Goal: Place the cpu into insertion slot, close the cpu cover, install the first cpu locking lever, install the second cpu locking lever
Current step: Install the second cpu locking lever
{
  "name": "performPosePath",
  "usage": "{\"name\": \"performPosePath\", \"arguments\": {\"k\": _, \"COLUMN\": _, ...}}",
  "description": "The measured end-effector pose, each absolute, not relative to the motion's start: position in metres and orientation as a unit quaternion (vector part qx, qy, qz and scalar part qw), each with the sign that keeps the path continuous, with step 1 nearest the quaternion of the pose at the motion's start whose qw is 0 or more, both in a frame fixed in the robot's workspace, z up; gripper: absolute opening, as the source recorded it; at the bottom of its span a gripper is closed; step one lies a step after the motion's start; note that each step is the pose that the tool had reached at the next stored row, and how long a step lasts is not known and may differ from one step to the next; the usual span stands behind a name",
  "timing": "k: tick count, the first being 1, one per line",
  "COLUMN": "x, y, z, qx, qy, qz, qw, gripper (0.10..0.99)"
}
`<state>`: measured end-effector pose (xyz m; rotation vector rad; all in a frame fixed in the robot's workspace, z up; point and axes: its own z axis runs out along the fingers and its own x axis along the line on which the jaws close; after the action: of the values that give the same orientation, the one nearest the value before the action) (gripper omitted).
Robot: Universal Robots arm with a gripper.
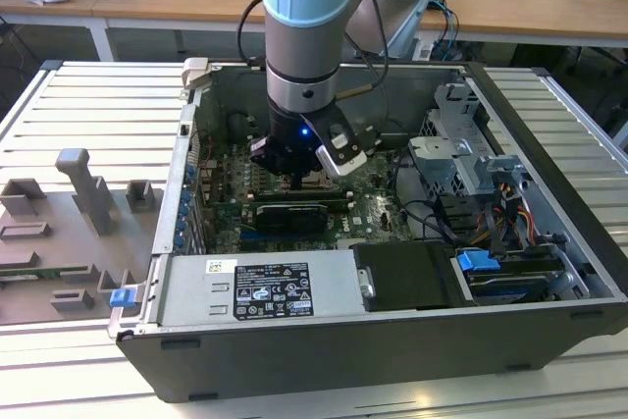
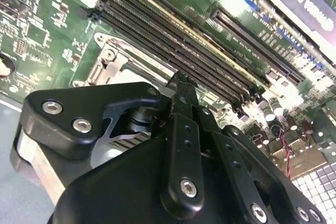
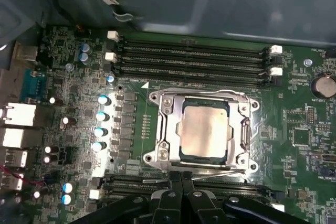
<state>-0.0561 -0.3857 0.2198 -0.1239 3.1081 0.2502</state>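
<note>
Here, at the exterior view's left, a grey fixture tray (image 1: 59, 233) lies outside the open computer case (image 1: 549, 134). The case holds a labelled power supply (image 1: 265, 287) along its near wall, the green board mid-case, and a drive cage (image 1: 456, 159) with cables toward the right.

In the first wrist view the cpu (image 3: 203, 129) sits in the insertion slot (image 3: 181, 155) with the cpu cover (image 3: 165, 129) down around it. So the step in hand looks like a locking lever. The gripper (image 3: 181, 176) has its fingers (image 3: 175, 182) pressed together with nothing visibly between them, at the thin lever wire (image 3: 220, 172) beside the socket. Latching that wire calls for a steady, well-aimed push.
</note>
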Motion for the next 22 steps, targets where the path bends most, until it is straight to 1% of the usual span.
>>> {"name": "performPosePath", "arguments": {"k": 8, "x": -0.065, "y": -0.395, "z": 0.215, "qx": -0.045, "qy": 0.993, "qz": 0.109, "qw": 0.011, "gripper": 0.106}}
{"name": "performPosePath", "arguments": {"k": 16, "x": -0.072, "y": -0.4, "z": 0.21, "qx": -0.051, "qy": 0.991, "qz": 0.123, "qw": 0.011, "gripper": 0.106}}
{"name": "performPosePath", "arguments": {"k": 22, "x": -0.072, "y": -0.4, "z": 0.206, "qx": -0.055, "qy": 0.99, "qz": 0.127, "qw": 0.011, "gripper": 0.106}}
